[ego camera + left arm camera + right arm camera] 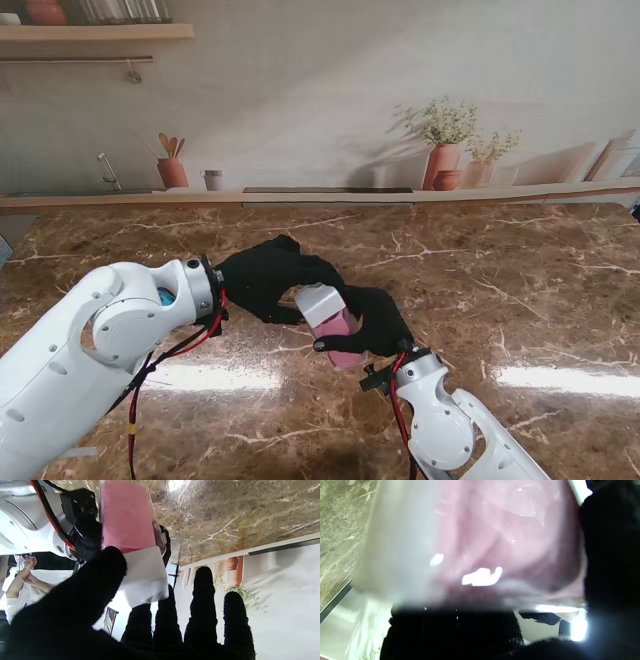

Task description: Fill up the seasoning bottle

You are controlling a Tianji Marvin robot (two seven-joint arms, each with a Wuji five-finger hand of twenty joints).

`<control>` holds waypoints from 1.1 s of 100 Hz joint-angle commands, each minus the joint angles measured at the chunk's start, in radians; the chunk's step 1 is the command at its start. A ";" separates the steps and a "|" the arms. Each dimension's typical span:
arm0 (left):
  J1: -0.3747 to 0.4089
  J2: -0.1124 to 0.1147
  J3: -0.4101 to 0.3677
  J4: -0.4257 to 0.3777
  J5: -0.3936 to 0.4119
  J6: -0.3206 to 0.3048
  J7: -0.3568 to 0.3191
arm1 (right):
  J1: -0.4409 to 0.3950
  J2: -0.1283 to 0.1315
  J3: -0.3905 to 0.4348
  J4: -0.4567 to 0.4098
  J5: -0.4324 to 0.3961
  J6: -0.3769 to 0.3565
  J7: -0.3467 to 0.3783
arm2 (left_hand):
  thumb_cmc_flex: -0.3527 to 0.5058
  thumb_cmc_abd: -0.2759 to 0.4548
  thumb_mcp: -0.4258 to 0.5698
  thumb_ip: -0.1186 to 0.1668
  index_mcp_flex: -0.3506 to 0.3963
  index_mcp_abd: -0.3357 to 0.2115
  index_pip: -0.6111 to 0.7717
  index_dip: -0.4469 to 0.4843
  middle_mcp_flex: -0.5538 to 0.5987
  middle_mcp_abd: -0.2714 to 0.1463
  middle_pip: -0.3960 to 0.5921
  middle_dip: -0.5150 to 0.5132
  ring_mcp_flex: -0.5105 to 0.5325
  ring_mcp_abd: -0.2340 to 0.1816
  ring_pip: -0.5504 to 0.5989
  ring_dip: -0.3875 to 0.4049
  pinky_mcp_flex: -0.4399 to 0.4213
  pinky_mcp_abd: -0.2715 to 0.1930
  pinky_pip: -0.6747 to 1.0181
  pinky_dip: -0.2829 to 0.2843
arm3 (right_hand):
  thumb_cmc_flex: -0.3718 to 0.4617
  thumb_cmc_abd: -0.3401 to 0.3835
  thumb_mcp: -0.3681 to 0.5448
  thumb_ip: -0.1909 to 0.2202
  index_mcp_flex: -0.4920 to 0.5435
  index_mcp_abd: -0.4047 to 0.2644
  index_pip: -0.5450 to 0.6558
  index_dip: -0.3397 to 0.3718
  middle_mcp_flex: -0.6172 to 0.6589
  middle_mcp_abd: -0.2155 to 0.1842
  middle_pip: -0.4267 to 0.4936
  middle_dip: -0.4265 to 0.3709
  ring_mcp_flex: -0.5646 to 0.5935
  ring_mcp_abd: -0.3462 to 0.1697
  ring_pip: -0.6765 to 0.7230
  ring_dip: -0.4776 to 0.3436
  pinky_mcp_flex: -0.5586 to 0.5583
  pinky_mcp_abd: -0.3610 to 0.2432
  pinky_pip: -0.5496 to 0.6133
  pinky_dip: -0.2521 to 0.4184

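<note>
Nearest us, the big white left arm (pixel 90 350) fills the corner, and past it the two black-gloved hands meet over the marble bench (pixel 520 290). Right hand (pixel 375 325) is wrapped round the seasoning bottle (pixel 335 325), pink body, white cap (pixel 318 303), held up off the bench and tipped over towards the left hand (pixel 268 283). Left hand sits right at the cap, thumb (pixel 100 580) laid over one side, the other fingers (pixel 203 600) stretched out past it. Whether it truly grips the cap or not is hard to tell from here.

Risk now: that cap. If the left hand twists or pulls while the right hand's hold on the smooth pink body is loose, the bottle could spin or slip down onto the bench. Tilted like that, once the cap comes off anything inside could spill.

Plenty hidden. The right wrist view is a pink-and-white blur pressed close to the lens. Part of the bottle's body is hidden by the right glove. No refill container shows anywhere near the bottle.
</note>
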 commanded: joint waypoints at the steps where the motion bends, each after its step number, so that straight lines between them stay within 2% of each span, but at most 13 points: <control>1: -0.001 -0.008 0.013 0.023 0.010 0.003 0.023 | -0.001 -0.005 0.002 -0.009 0.007 0.000 0.006 | -0.038 0.025 0.011 0.001 0.127 0.002 0.140 0.014 0.075 -0.010 0.025 0.016 0.059 -0.031 0.030 0.023 0.012 0.001 0.043 0.016 | 0.256 0.229 0.503 0.078 0.094 -0.406 0.173 0.054 0.058 -0.192 0.114 0.034 0.068 -0.137 0.072 0.032 0.006 -0.029 0.039 0.030; 8: -0.007 -0.007 0.024 0.027 -0.003 0.017 0.015 | 0.000 -0.005 0.001 -0.009 0.008 -0.001 0.004 | -0.060 0.010 0.007 -0.003 0.159 0.017 0.157 0.010 0.138 0.011 0.042 0.029 0.087 -0.027 0.047 0.036 0.021 0.005 0.066 0.018 | 0.256 0.229 0.503 0.078 0.094 -0.406 0.173 0.053 0.059 -0.192 0.114 0.034 0.069 -0.137 0.072 0.031 0.006 -0.030 0.039 0.030; 19: -0.017 -0.011 0.042 0.038 -0.020 0.045 0.020 | 0.001 -0.006 0.000 -0.008 0.007 -0.003 0.001 | -0.117 0.056 -0.020 -0.006 0.291 0.038 0.241 0.022 0.333 0.060 0.098 0.083 0.177 -0.004 0.106 0.077 0.057 0.016 0.131 0.029 | 0.255 0.229 0.503 0.078 0.094 -0.407 0.173 0.053 0.058 -0.192 0.113 0.034 0.069 -0.136 0.072 0.031 0.006 -0.030 0.039 0.030; 23: -0.019 -0.014 0.047 0.044 -0.027 0.054 0.029 | 0.001 -0.006 0.000 -0.008 0.007 -0.003 0.001 | -0.082 0.076 -0.080 -0.049 0.334 0.028 0.289 0.014 0.390 0.076 0.116 0.110 0.210 0.009 0.138 0.100 0.072 0.017 0.172 0.041 | 0.256 0.230 0.503 0.078 0.094 -0.407 0.173 0.053 0.058 -0.192 0.114 0.034 0.069 -0.136 0.072 0.031 0.006 -0.030 0.039 0.030; 28: -0.019 -0.018 0.052 0.050 -0.036 0.065 0.044 | 0.001 -0.006 0.000 -0.008 0.007 -0.003 0.001 | -0.026 0.108 -0.167 -0.065 0.374 0.009 0.350 -0.006 0.447 0.087 0.134 0.134 0.249 0.018 0.169 0.116 0.093 0.019 0.209 0.051 | 0.256 0.230 0.503 0.078 0.094 -0.407 0.174 0.052 0.058 -0.192 0.114 0.034 0.069 -0.136 0.072 0.031 0.006 -0.030 0.039 0.030; 40: -0.013 -0.028 0.056 0.054 -0.051 0.096 0.075 | 0.000 -0.006 0.003 -0.008 0.004 -0.003 0.001 | 0.103 0.139 -0.290 -0.044 0.480 -0.024 0.505 -0.052 0.600 0.119 0.197 0.180 0.359 0.053 0.266 0.146 0.157 0.039 0.303 0.076 | 0.256 0.230 0.502 0.077 0.094 -0.407 0.174 0.052 0.058 -0.192 0.113 0.034 0.069 -0.136 0.072 0.031 0.006 -0.030 0.039 0.030; 49: -0.004 -0.035 0.056 0.051 -0.055 0.127 0.098 | 0.000 -0.006 0.003 -0.007 0.005 -0.004 0.000 | 0.112 0.145 -0.287 -0.040 0.547 -0.010 0.539 -0.061 0.685 0.139 0.220 0.190 0.431 0.057 0.309 0.152 0.202 0.057 0.353 0.090 | 0.256 0.230 0.502 0.077 0.094 -0.407 0.174 0.052 0.058 -0.192 0.113 0.034 0.069 -0.136 0.072 0.031 0.006 -0.030 0.039 0.030; 62: 0.020 -0.048 0.055 0.040 -0.053 0.184 0.149 | 0.000 -0.007 0.002 -0.004 0.000 -0.006 -0.006 | 0.061 0.129 -0.208 -0.046 0.612 0.038 0.548 -0.060 0.775 0.150 0.234 0.185 0.511 0.075 0.367 0.141 0.264 0.072 0.430 0.098 | 0.256 0.230 0.502 0.077 0.093 -0.407 0.174 0.051 0.058 -0.191 0.113 0.034 0.068 -0.137 0.072 0.031 0.006 -0.030 0.039 0.030; 69: 0.030 -0.053 0.054 0.033 -0.053 0.214 0.167 | 0.000 -0.007 0.002 -0.003 -0.003 -0.006 -0.007 | 0.044 0.125 -0.186 -0.047 0.636 0.060 0.551 -0.054 0.811 0.150 0.241 0.182 0.551 0.042 0.384 0.132 0.289 0.076 0.458 0.101 | 0.256 0.230 0.501 0.077 0.094 -0.408 0.174 0.051 0.058 -0.192 0.113 0.034 0.068 -0.137 0.072 0.031 0.006 -0.030 0.039 0.030; 89: 0.049 -0.063 0.049 0.014 -0.059 0.278 0.198 | 0.000 -0.006 0.002 -0.002 -0.011 -0.006 -0.008 | 0.013 0.122 -0.142 -0.048 0.669 0.094 0.561 -0.031 0.861 0.155 0.257 0.181 0.602 0.049 0.419 0.126 0.330 0.082 0.506 0.102 | 0.256 0.230 0.502 0.077 0.093 -0.407 0.175 0.051 0.058 -0.193 0.113 0.034 0.068 -0.137 0.072 0.031 0.006 -0.030 0.039 0.030; 97: 0.054 -0.065 0.048 0.009 -0.060 0.297 0.201 | 0.001 -0.005 0.002 -0.002 -0.012 -0.006 -0.008 | -0.021 0.146 -0.124 -0.026 0.708 0.118 0.560 -0.004 0.893 0.162 0.268 0.181 0.631 0.062 0.442 0.119 0.355 0.084 0.534 0.100 | 0.256 0.230 0.502 0.077 0.093 -0.407 0.175 0.050 0.059 -0.193 0.113 0.034 0.068 -0.137 0.071 0.031 0.006 -0.030 0.039 0.030; 102: 0.057 -0.065 0.048 0.006 -0.057 0.305 0.203 | 0.001 -0.005 0.002 -0.002 -0.012 -0.006 -0.008 | -0.058 0.169 -0.105 0.010 0.743 0.130 0.558 0.031 0.920 0.167 0.270 0.173 0.655 0.071 0.455 0.105 0.378 0.088 0.554 0.095 | 0.256 0.230 0.502 0.077 0.093 -0.407 0.175 0.050 0.059 -0.192 0.113 0.034 0.068 -0.137 0.071 0.031 0.006 -0.030 0.039 0.030; 110: 0.059 -0.063 0.049 0.004 -0.044 0.305 0.199 | 0.002 -0.006 0.000 -0.002 -0.011 -0.006 -0.008 | -0.065 0.215 -0.181 0.009 0.787 0.116 0.551 0.050 0.957 0.170 0.269 0.156 0.684 0.082 0.474 0.080 0.407 0.092 0.581 0.082 | 0.256 0.230 0.502 0.077 0.093 -0.408 0.175 0.050 0.059 -0.193 0.113 0.033 0.068 -0.137 0.071 0.031 0.006 -0.030 0.039 0.030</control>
